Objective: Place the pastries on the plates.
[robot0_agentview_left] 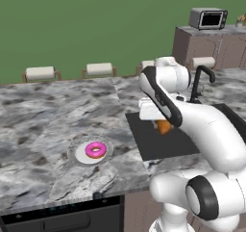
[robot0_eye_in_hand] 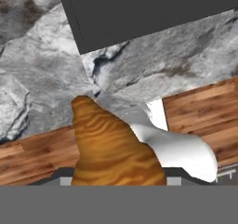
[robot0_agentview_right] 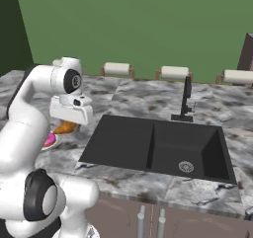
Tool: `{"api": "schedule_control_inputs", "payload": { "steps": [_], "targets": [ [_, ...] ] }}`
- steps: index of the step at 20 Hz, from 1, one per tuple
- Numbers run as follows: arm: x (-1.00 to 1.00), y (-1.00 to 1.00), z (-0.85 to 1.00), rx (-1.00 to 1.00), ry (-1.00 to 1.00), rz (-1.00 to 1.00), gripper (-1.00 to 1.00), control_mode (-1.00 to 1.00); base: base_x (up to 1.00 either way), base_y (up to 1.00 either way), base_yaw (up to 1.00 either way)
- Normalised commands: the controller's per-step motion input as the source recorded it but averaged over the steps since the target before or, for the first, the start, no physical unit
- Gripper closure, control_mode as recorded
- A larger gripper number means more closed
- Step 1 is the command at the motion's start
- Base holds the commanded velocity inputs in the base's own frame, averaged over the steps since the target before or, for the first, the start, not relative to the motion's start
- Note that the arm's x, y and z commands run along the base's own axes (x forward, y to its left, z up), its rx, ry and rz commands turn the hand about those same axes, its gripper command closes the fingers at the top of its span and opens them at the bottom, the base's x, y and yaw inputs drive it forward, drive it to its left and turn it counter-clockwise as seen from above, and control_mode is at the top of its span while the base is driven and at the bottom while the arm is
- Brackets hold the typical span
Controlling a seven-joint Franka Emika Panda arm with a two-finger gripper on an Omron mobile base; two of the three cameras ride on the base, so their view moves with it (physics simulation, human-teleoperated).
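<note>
A golden-brown croissant point(robot0_agentview_left: 164, 126) point(robot0_agentview_right: 65, 128) hangs in the air over the counter beside the left edge of the sink, with my gripper point(robot0_agentview_left: 163, 123) point(robot0_agentview_right: 67, 125) shut on it. In the hand view the croissant point(robot0_eye_in_hand: 111, 148) sits between the fingertips. A pink-iced donut point(robot0_agentview_left: 95, 150) lies on a white plate with a grey rim point(robot0_agentview_left: 77, 155), on the counter to the left of the gripper. In the right base view my arm hides most of the donut point(robot0_agentview_right: 50, 140).
A dark sink basin point(robot0_agentview_left: 163, 142) point(robot0_agentview_right: 153, 143) with a black faucet point(robot0_agentview_left: 199, 82) point(robot0_agentview_right: 186, 96) lies right of the gripper. Stools point(robot0_agentview_left: 99, 69) line the counter's far side. A toaster oven point(robot0_agentview_left: 209, 18) stands on the back cabinet. The wooden floor point(robot0_eye_in_hand: 200, 111) shows below the counter edge.
</note>
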Motion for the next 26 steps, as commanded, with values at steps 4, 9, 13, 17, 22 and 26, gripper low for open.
{"api": "schedule_control_inputs", "payload": {
  "steps": [4, 9, 13, 17, 22, 26],
  "targets": [
    [-0.50, -0.28, 0.24, 0.00, -0.09, 0.08, 1.00, -1.00, 0.00, 0.00, 0.00],
    [-0.46, -0.47, 0.21, 0.00, -0.14, 0.13, 1.00, -1.00, 0.00, 0.00, 0.00],
    [-0.31, -0.31, 0.02, 0.00, -0.09, 0.13, 1.00, -1.00, 0.00, 0.00, 0.00],
    [-0.24, -0.21, 0.00, 0.00, -0.03, 0.09, 1.00, -1.00, 0.00, 0.00, 0.00],
    [-0.21, -0.35, 0.03, 0.00, -0.05, 0.10, 1.00, -1.00, 0.00, 0.00, 0.00],
    [-0.01, -0.06, 0.00, 0.00, -0.02, 0.02, 1.00, -1.00, 0.00, 0.00, 0.00]
  ]
}}
